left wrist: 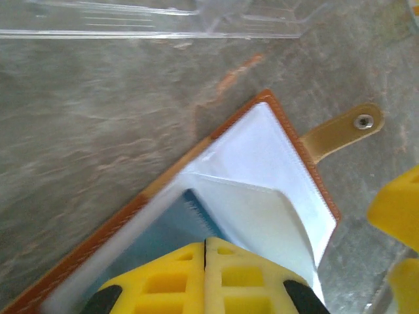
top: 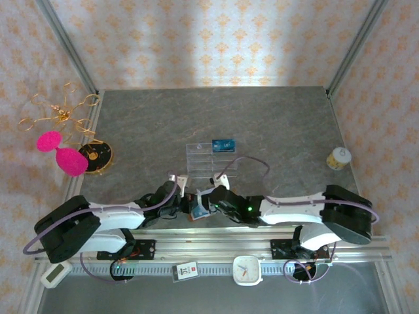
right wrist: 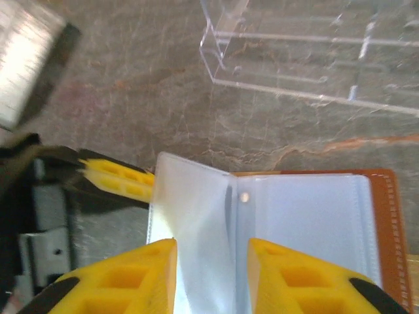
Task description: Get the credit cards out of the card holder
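Two grippers are held at the open brown leather card holder [left wrist: 262,163]. The left gripper [left wrist: 205,252] is pressed closed just behind a pocketed bluish plastic credit card [left wrist: 175,227], and the right gripper [right wrist: 213,258] is spread across a clear sleeve [right wrist: 196,216].

Looks like a robot test cell, not a real room: wallpaper-print panels [top: 216,39] on metal frame posts [top: 65,46] far beyond the left pincer [top: 186,204], aluminium mounting rail [top: 216,252] on its base side.

top: high, rear, looking down | wrists: close, angled forward-down | shared: card holder [left wrist: 262,163], clear tray [right wrist: 294,65]
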